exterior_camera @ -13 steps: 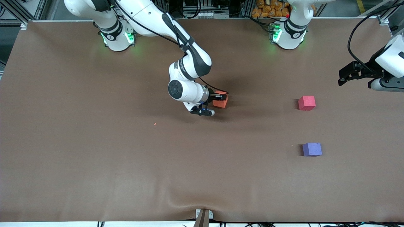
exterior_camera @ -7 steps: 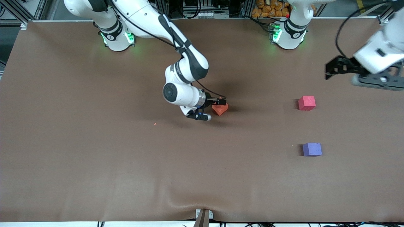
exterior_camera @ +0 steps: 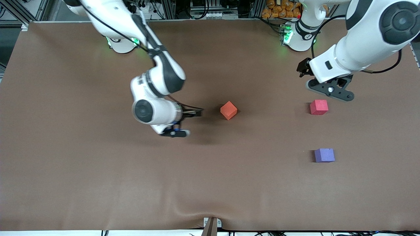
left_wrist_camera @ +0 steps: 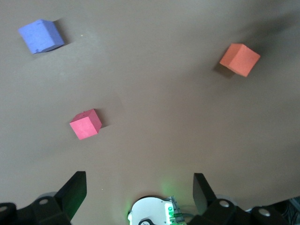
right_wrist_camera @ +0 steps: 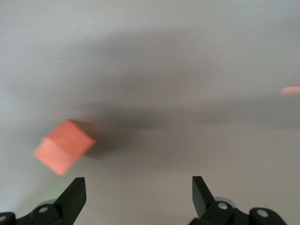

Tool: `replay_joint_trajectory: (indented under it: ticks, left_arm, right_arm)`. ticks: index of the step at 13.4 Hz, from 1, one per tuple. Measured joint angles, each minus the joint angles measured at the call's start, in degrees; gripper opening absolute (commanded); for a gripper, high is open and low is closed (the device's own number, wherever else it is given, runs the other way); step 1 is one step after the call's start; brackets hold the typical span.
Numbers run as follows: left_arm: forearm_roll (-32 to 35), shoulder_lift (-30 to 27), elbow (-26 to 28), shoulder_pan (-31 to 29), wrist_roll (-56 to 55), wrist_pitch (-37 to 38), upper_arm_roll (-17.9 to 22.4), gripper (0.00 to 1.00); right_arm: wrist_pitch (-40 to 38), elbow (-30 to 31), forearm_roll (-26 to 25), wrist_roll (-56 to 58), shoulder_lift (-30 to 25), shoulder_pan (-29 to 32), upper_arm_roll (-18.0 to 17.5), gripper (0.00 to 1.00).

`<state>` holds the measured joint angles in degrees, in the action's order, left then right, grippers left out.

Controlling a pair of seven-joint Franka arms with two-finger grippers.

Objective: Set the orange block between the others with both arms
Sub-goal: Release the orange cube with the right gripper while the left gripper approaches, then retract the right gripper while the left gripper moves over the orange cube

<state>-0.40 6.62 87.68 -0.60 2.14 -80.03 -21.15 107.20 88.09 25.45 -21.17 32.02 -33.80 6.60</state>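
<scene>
Open table [exterior_camera: 262, 137] surrounds the orange block [exterior_camera: 228, 110]; bare gap between red cube [exterior_camera: 319, 107] and purple cube [exterior_camera: 324, 155].

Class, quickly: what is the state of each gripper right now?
Left gripper: open, holding nothing, over the table near the pinkish-red foam cube.
Right gripper: open, holding nothing, beside the small orange foam cube.

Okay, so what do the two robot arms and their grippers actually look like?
Both arms are glossy white rounded segments with dark grey joint bands and green-lit bases. A black cable runs along the right arm. The left gripper and right gripper are black, with two flat fingers each.
</scene>
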Motion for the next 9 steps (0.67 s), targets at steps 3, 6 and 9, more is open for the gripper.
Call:
replay_joint_trajectory:
  ticks: [3,6,9]
  left_arm:
    - [-0.2,1.8,-0.2,0.0,-5.5,0.0,0.1,1.00]
    - [-1.3,5.1,-0.7,2.1,-19.9,-2.2,-0.1,1.00]
    - [-1.3,8.1,-0.8,7.3,-33.8,-4.3,-0.3,1.00]
  right_arm:
    - [-7.3,0.0,-7.0,0.4,-4.5,7.3,0.0,1.00]
    - [-11.6,0.0,-7.9,3.6,-8.8,14.3,0.0,1.00]
    - [-15.1,0.0,-10.4,7.4,-12.6,20.2,0.0,1.00]
